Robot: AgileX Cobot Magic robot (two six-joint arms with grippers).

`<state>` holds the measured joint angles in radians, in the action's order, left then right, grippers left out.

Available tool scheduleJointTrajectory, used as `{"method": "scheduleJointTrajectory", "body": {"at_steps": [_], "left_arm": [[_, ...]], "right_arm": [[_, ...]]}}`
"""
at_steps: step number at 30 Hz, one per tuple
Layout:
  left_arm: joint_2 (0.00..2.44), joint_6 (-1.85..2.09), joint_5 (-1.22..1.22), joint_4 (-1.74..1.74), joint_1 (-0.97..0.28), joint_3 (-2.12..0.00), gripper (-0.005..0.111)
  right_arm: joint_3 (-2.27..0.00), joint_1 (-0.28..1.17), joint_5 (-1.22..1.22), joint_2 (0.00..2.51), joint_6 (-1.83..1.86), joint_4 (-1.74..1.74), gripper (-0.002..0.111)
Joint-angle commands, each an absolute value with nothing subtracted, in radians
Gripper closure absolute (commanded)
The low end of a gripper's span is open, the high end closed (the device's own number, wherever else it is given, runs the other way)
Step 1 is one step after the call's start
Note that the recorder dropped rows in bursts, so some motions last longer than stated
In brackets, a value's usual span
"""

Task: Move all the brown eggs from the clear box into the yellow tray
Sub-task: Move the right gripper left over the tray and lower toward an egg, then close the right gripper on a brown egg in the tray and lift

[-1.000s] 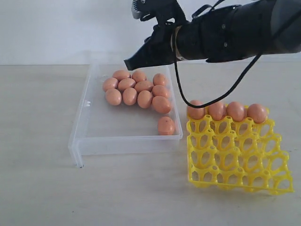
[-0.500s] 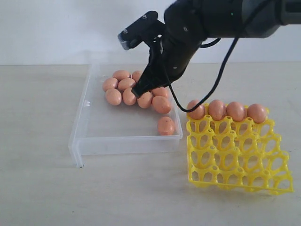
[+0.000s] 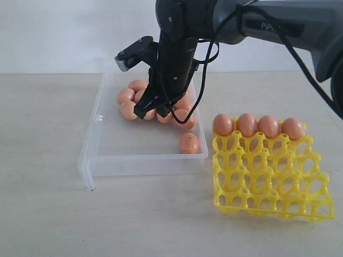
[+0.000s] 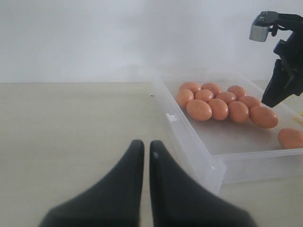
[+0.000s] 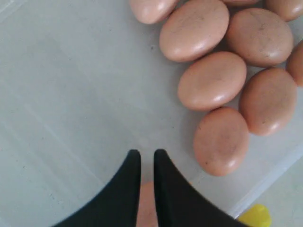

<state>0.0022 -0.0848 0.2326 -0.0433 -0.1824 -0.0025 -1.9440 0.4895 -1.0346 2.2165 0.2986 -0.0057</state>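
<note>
Drops over the last second from above the back wall of the box [image 3: 96, 140] to a little above the eggs, tips at the front of the egg pile [image 4: 218, 109]: so much for the right gripper [image 3: 143, 112]. Points steeply downward now, where a second ago lay nearly level. Shows jaws all but together in its wrist view, only a thin slit, nothing gripped. Looks like the approach to the next pick, judging by the pose; needs wider jaws to take an egg. Otherwise no change among eggs, box or tray [image 3: 268, 184].

On the other side: left gripper [image 4: 143, 143] parked over bare table [image 4: 71, 142] outside the box, jaws closed, empty.

Count, taken from the left wrist view, clear of the arm:
- eleven eggs bunched at the back of the box
- one lone egg [image 3: 189, 143] apart, near the front right corner
- so twelve left to move
- four eggs [image 3: 247, 125] seated side by side in the tray's back row
- sixteen in all
- one box, one tray just right of it, mostly bare cells
</note>
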Motion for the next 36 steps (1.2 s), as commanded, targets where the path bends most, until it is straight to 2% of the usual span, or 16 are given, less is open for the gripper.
{"method": "scheduleJointTrajectory", "body": {"at_steps": [1, 4, 6, 14, 36], "left_arm": [[0.000, -0.083, 0.233, -0.041, -0.179, 0.000, 0.103], [0.000, -0.083, 0.233, -0.041, -0.179, 0.000, 0.103], [0.000, -0.083, 0.231, -0.041, -0.179, 0.000, 0.103], [0.000, -0.083, 0.231, -0.041, -0.179, 0.000, 0.103], [0.000, -0.083, 0.231, -0.041, -0.179, 0.000, 0.103]], "right_arm": [[-1.958, 0.457, -0.989, 2.232, 0.306, -0.032, 0.080], [-1.958, 0.440, -0.988, 2.243, 0.306, -0.059, 0.064], [-1.954, 0.430, -0.977, 2.248, 0.300, -0.060, 0.059], [-1.954, 0.406, -0.846, 2.292, 0.295, -0.058, 0.060], [-1.954, 0.366, -0.836, 2.409, 0.241, -0.047, 0.061]]}}
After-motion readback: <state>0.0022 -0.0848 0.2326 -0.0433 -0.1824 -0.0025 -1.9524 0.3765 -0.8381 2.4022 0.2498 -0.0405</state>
